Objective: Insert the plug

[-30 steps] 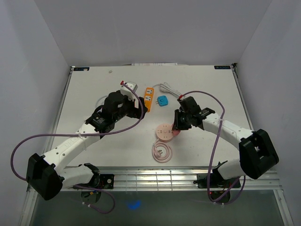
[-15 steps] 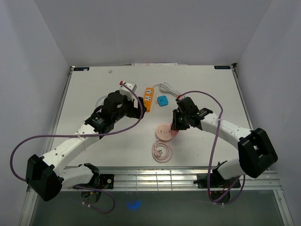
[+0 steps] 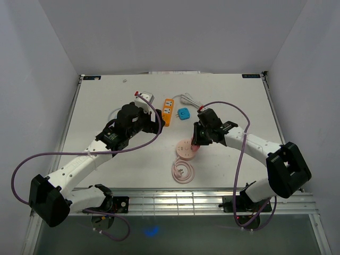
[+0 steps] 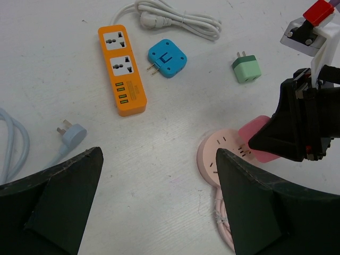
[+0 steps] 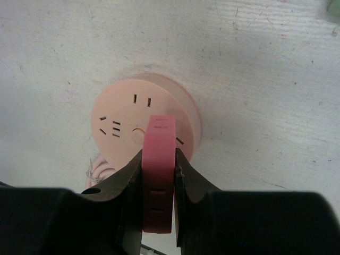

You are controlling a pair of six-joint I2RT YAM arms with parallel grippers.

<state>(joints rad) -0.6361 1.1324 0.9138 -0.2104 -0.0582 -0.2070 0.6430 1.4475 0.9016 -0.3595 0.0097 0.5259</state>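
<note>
Item: pink plug (image 5: 159, 170), a flat block held edge-on between the fingers (image 5: 129, 183) of the right gripper (image 3: 196, 143), which is clamped tight on its two broad faces. Position: over the near-right part of the round pink socket (image 4: 217, 157), right of the socket's middle; the wrist view shows the plug covering the near-right part of the socket's face, with slot pairs visible on the far and left parts of the disc. Whether the prongs have entered any slot cannot be told. Round pink socket: flat on the white table (image 3: 106, 101), near the table's middle, with its pink cord (image 3: 182, 172) coiled just on its near side. Left gripper (image 4: 158, 159): fingers spread wide, holding nothing, hanging above the table left of the socket. Orange power strip (image 4: 122, 71): lying flat, far of the socket and apart from it, two large outlets at its far end and a row of small ports below them. Blue adapter (image 4: 168, 58): just right of the strip, prongs pointing toward it, not touching. Green adapter (image 4: 246, 69): further right, prongs pointing to the far side, hidden beneath the right arm in the overhead view. White cable (image 4: 180, 18): bundled on the far side of the blue adapter. Light blue plug (image 4: 71, 133): on the table left of the strip, its pale lead running off the left edge of the left wrist view.
</note>
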